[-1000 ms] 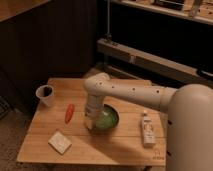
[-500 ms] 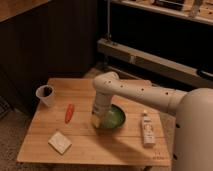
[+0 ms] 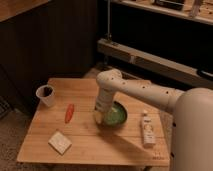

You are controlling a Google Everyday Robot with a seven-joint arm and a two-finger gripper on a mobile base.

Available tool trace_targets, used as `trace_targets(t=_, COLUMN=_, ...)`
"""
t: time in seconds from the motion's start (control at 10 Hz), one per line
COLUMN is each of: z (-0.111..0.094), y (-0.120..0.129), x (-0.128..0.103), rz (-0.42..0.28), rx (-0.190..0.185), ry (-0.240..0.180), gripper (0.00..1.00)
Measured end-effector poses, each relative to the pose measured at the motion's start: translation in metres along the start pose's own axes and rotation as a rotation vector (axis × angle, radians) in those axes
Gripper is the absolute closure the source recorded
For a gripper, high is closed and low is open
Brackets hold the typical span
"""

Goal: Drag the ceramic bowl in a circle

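Observation:
The green ceramic bowl (image 3: 115, 115) sits on the wooden table (image 3: 95, 142), right of centre. My gripper (image 3: 100, 117) hangs from the white arm and reaches down at the bowl's left rim, touching or just inside it. The arm covers part of the bowl's left side.
A white cup (image 3: 46, 95) with a dark inside stands at the table's back left. A red-orange carrot-like thing (image 3: 69, 113) lies left of the bowl. A pale flat packet (image 3: 60, 142) lies at front left. A white bottle (image 3: 147, 128) lies right of the bowl.
The bowl and the gripper have shifted a little to the right and toward the back of the table, moving together.

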Motion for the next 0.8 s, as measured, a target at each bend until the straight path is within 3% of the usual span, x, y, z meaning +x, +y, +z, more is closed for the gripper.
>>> trace_targets(t=0.3, z=-0.015, y=0.044, x=-0.014, rz=0.054, rx=-0.003, ry=0.023, gripper=1.00)
trace_targets(t=0.6, z=-0.018, y=0.057, x=-0.045, rz=0.125, rx=-0.002, ry=0.026, gripper=1.00)
trace_targets(t=0.8, z=-0.013, y=0.048, x=-0.066, rz=0.149, rx=0.013, ry=0.023, gripper=1.00)
